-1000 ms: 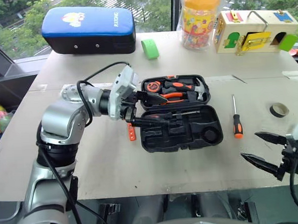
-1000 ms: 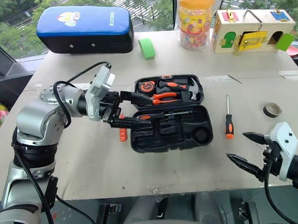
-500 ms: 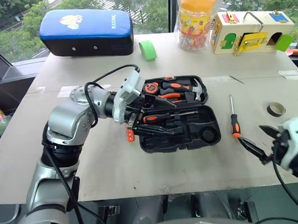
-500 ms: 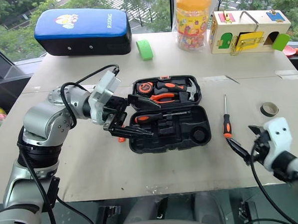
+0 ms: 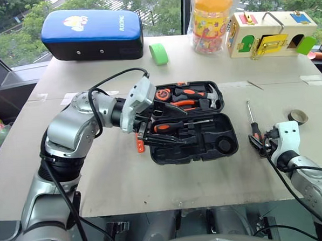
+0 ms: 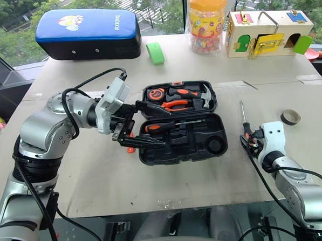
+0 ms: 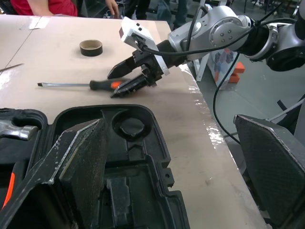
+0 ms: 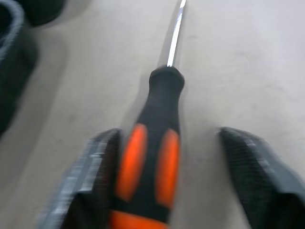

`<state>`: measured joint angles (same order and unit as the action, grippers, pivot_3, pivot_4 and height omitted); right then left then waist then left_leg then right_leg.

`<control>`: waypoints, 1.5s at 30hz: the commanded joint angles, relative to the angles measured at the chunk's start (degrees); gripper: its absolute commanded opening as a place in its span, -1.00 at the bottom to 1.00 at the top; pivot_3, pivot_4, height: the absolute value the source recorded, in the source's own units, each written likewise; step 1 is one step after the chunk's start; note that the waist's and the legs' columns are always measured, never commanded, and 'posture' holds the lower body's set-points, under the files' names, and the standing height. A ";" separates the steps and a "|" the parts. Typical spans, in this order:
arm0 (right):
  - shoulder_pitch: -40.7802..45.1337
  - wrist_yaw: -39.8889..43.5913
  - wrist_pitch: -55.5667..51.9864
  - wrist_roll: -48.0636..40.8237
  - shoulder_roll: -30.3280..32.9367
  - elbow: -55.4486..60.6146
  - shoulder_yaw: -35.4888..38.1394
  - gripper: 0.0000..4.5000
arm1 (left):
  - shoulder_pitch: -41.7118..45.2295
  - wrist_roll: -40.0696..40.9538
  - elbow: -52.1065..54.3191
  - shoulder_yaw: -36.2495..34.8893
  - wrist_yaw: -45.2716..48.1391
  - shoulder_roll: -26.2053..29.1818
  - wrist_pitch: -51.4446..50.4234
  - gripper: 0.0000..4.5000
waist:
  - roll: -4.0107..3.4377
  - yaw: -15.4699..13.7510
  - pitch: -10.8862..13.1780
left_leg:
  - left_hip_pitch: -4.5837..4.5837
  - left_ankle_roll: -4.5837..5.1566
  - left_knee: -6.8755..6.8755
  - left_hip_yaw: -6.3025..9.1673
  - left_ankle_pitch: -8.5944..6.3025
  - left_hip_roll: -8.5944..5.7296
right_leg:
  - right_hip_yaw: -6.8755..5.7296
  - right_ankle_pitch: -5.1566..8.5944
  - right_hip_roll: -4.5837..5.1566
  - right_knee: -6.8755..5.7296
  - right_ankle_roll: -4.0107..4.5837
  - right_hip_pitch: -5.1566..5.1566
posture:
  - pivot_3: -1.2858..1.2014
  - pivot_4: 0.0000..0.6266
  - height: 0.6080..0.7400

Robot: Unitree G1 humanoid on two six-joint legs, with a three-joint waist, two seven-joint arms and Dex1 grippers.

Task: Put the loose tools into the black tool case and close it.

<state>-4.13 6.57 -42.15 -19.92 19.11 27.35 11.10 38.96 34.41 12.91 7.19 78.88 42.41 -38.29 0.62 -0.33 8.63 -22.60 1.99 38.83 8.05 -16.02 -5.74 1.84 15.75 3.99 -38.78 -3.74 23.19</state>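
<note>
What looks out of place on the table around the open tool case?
A screwdriver lies loose on the table beside the open tool case, with the right hand around its handle. A small orange tool lies by the case's other side. Nothing looks spilled or damaged.

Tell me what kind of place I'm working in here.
Probably a robot test or demo room by a window: a table laid with practice props, the black tool case, a toy lock box and a candy jar, trees outside.

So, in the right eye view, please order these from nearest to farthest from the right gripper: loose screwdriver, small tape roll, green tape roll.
From the right gripper:
1. Loose screwdriver, between its fingers.
2. Small tape roll, to its right.
3. Green tape roll, far across the table.
</note>
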 commanded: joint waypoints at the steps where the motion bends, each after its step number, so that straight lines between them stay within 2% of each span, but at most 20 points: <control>1: 1.43 -2.92 2.74 1.59 -2.59 4.16 -0.49 -0.49 | -0.53 -0.43 -0.11 -1.48 -0.59 0.96 1.51 1.00 | -0.01 0.26 0.00 | 0.00 -0.01 -0.06 -0.04 0.01 0.00 | 0.05 0.00 0.00 -0.01 0.00 0.05 | 0.03 -0.52 0.93; 2: 1.86 -2.21 3.29 1.82 -2.26 5.12 -0.72 -0.58 | -0.77 -0.73 -0.49 -1.65 -0.73 1.28 1.77 1.00 | -0.02 0.31 0.00 | 0.00 -0.01 -0.09 -0.05 0.01 0.00 | 0.08 0.00 0.01 -0.01 0.00 0.07 | 0.03 -0.52 0.93; 3: 2.79 -0.67 4.01 1.50 -1.34 5.73 -0.56 -0.77 | -1.15 -0.99 -0.76 -1.94 -0.94 1.70 1.95 1.00 | -0.02 0.42 0.00 | 0.00 -0.01 -0.12 -0.07 0.01 -0.01 | 0.09 0.00 0.01 0.00 0.00 0.11 | 0.03 -0.52 0.93; 8: 12.31 14.68 6.96 -3.48 8.40 1.83 0.03 -0.75 | -4.14 -0.20 1.10 -3.64 -1.03 5.42 0.86 1.00 | -0.03 1.42 0.01 | -0.12 0.01 -0.19 -0.36 0.01 -0.01 | 0.17 -0.01 -0.01 -0.06 -0.01 0.36 | 0.03 -0.52 0.93; 9: 16.42 20.50 8.95 -4.18 11.37 -1.53 -1.15 -0.75 | -5.64 0.11 2.26 -4.43 -1.07 6.59 0.66 1.00 | -0.03 1.49 0.01 | -0.11 0.01 -0.25 -0.37 0.01 0.01 | 0.19 0.00 -0.02 -0.05 -0.01 0.38 | 0.03 -0.52 0.93; 12: 26.57 39.66 14.70 -5.80 18.34 -10.67 -7.16 -0.75 | -9.89 0.63 5.39 -6.62 -1.79 9.56 0.12 1.00 | -0.09 2.39 0.06 | -0.07 0.02 -0.40 -0.44 0.01 0.07 | 0.25 0.00 -0.05 -0.01 -0.01 0.42 | 0.03 -0.52 0.93; 15: 31.49 54.49 21.56 -3.73 21.86 -16.91 -14.65 -0.75 | -12.71 0.71 7.66 -7.86 -2.69 11.38 -0.22 1.00 | -0.05 2.44 0.05 | -0.08 0.02 -0.52 -0.37 0.01 0.12 | 0.20 0.00 -0.06 0.12 0.00 0.43 | 0.03 -0.52 0.93; 20: 38.36 68.41 32.73 2.09 21.52 -27.18 -24.26 -0.75 | -16.43 1.16 10.45 -9.58 -4.00 13.09 -0.50 1.00 | -0.05 2.41 0.07 | -0.21 0.03 -0.48 -0.36 0.01 0.09 | 0.12 0.00 0.01 0.29 -0.01 0.43 | 0.03 -0.52 0.93; 24: 41.40 71.32 40.17 6.86 19.61 -35.33 -27.53 -0.75 | -18.03 1.92 12.45 -10.51 -5.40 13.42 -1.12 1.00 | -0.04 2.26 0.07 | -0.21 0.02 -0.41 -0.32 0.01 0.09 | 0.11 -0.01 0.01 0.22 -0.01 0.43 | 0.03 -0.52 0.93; 30: 43.98 71.65 44.72 11.08 17.09 -43.11 -28.85 -0.75 | -18.26 2.20 12.95 -10.71 -6.48 13.65 -1.28 1.00 | -0.05 2.29 0.07 | -0.21 0.01 -0.44 -0.30 0.01 0.09 | 0.04 -0.01 0.00 0.22 0.00 0.45 | 0.03 -0.52 0.93; 45: 46.43 71.10 46.26 13.71 13.46 -49.35 -28.33 -0.75 | -18.23 1.54 12.69 -9.84 -7.38 13.25 0.20 1.00 | -0.05 2.50 0.07 | -0.21 0.00 -0.44 -0.30 0.02 0.09 | 0.03 -0.01 0.00 0.20 0.00 0.47 | 0.03 -0.52 0.93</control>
<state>41.48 77.69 3.14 -6.82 32.64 -21.71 -17.95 20.40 35.65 24.31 -1.74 71.52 55.17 -39.03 0.56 2.17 8.70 -22.80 1.99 38.39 7.75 -16.00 -5.64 1.87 15.74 3.98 -38.58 -3.74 23.65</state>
